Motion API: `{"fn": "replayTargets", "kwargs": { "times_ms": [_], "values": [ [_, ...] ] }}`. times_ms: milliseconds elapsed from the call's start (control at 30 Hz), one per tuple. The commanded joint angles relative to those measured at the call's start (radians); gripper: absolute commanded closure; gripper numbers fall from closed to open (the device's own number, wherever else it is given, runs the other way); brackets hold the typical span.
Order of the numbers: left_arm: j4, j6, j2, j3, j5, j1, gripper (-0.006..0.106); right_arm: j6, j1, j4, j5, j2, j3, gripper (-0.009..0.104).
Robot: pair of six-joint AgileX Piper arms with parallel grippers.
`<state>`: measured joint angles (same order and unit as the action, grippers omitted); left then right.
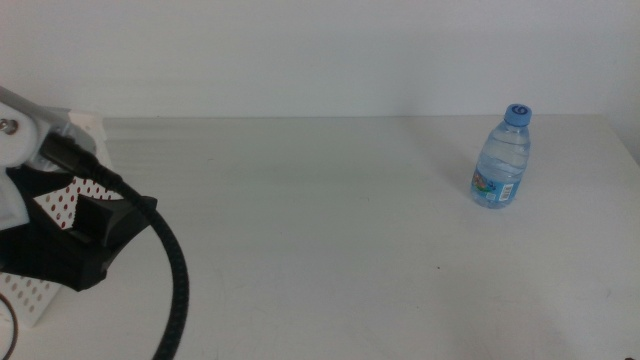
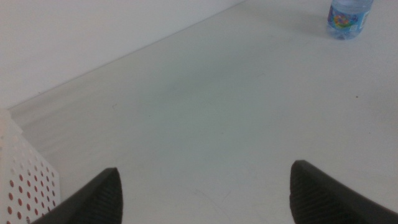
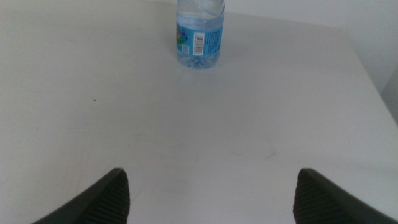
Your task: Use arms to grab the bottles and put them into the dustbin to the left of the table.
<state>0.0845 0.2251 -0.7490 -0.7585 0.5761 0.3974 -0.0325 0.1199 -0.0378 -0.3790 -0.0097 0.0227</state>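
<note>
white desk (image 1: 330,220) fills most of the middle view, plain and flat. one small bottle (image 1: 501,156) stands upright on it, far over on the right side near the back. it is clear with a blue cap and a blue label.

the left arm (image 1: 75,235) comes in from the left side, black with a white part and a thick black cable that curves down to the bottom edge. it is just in front of the bin (image 1: 60,205), a white basket with round holes that show red inside. the bin sits at the left edge of the desk.

the left claw (image 2: 205,193) is over the bare desk with its two dark jaws wide apart and nothing between them. its own view shows a corner of the bin (image 2: 25,180) close by and the bottle (image 2: 348,17) far off.

the right claw (image 3: 211,196) also has its jaws wide apart and holds nothing. it points at the bottle (image 3: 199,37), which stands well apart from it on the desk (image 3: 186,137). this arm does not show in the middle view.
</note>
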Motion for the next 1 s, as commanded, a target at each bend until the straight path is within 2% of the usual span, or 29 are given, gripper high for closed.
{"fn": "replayTargets", "kwargs": {
  "times_ms": [0, 433, 667, 800, 967],
  "values": [
    [0.018, -0.016, 0.006, -0.030, -0.066, 0.008, 0.016, -0.010, -0.006, 0.015, 0.066, 0.031, -0.053, 0.021],
    [0.015, -0.016, 0.006, -0.030, -0.066, 0.008, 0.016, -0.010, -0.005, 0.028, 0.130, 0.526, -0.398, 0.021],
    [0.015, -0.016, 0.006, -0.030, -0.066, 0.008, 0.016, 0.055, -0.003, -0.007, 0.514, 0.752, -0.412, 0.021],
    [0.015, -0.016, 0.006, -0.030, -0.066, 0.008, 0.016, 0.073, -0.003, -0.100, 0.658, 0.863, -0.410, 0.021],
    [0.015, -0.016, 0.006, -0.030, -0.066, 0.008, 0.016, 0.073, -0.004, -0.172, 0.866, 1.043, -0.410, 0.021]
  ]
}}
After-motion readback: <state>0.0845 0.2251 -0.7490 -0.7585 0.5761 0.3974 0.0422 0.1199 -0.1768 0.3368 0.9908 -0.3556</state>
